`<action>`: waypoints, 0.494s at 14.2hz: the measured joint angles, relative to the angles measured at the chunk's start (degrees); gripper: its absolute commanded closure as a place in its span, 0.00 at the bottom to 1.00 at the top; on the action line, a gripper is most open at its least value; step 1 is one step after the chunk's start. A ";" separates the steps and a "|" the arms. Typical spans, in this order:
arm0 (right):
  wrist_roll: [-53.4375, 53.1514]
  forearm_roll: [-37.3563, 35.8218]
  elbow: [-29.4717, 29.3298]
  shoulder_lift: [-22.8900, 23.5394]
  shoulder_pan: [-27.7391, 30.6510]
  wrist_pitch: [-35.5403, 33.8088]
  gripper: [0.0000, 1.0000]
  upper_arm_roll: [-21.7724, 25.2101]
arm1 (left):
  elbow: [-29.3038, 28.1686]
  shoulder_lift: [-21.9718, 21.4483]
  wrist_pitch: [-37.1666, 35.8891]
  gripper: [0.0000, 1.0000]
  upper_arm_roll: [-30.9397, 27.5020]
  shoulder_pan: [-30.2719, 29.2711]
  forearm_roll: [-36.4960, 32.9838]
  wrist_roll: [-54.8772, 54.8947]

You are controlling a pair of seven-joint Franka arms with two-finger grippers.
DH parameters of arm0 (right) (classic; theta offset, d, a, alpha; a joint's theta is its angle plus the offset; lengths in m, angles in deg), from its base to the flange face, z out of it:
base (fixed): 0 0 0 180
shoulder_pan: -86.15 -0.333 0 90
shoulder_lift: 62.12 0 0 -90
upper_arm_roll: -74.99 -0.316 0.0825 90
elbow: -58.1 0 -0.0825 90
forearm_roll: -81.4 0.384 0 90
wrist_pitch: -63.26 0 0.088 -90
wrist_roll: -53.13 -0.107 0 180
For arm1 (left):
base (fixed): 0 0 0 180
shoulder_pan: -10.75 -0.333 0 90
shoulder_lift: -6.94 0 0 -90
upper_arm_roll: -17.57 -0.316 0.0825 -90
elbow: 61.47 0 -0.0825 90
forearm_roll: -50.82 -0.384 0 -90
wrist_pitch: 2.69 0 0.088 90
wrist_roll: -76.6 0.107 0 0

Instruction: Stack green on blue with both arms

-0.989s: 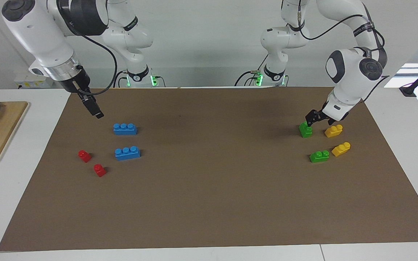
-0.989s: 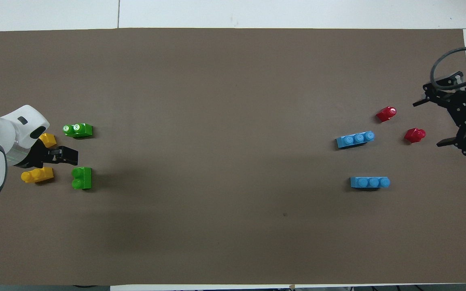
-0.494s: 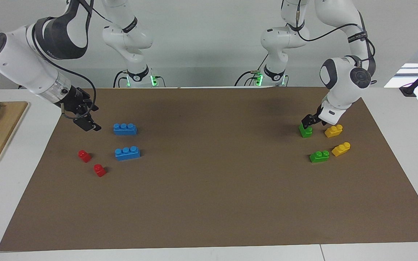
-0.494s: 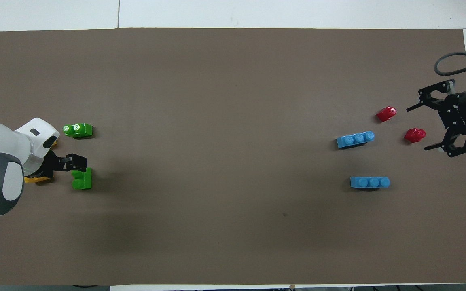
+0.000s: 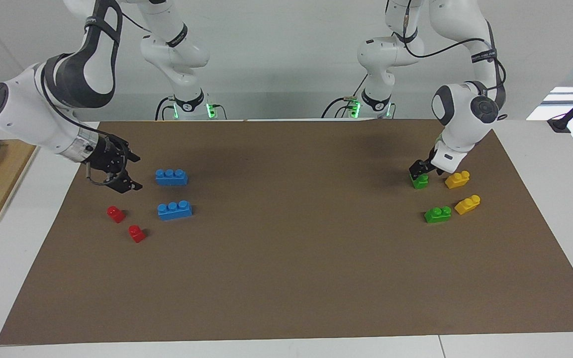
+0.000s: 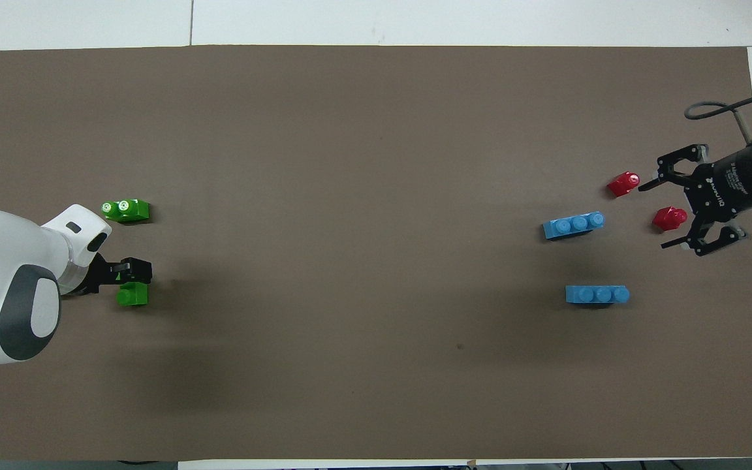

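A brown paper mat point(image 5: 286, 278) covers the table. The white left arm's black gripper point(image 5: 420, 170) hovers just above the small green two-stud plastic brick point(image 5: 420, 182), jaws spread, at that arm's end. The right gripper point(image 5: 130, 172), jaws wide, hovers near the two red bricks.

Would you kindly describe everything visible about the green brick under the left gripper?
The green brick is a small, glossy, bright green plastic piece with round studs on top, sitting upright on the brown mat at the left arm's end of the table, nearer the robots than the other green brick. The left gripper hovers just above its top with jaws open.
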 measured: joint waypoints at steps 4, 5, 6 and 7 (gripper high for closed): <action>-0.09 0.52 2.24 1.30 0.16 5.34 0.03 -0.18 | -1.43 0.02 1.36 0.08 0.13 0.03 0.00 -0.05; -0.09 0.80 3.25 1.43 0.12 7.10 0.03 -0.24 | -2.06 0.02 2.28 0.08 0.13 0.03 0.00 -0.06; -0.09 1.31 4.14 1.56 0.00 8.59 0.03 -0.30 | -2.69 0.03 3.14 0.09 0.13 0.03 0.00 -0.07; -0.09 1.51 4.99 1.67 -0.32 10.28 0.03 -0.37 | -3.22 0.03 3.85 0.13 0.16 0.06 0.00 -0.07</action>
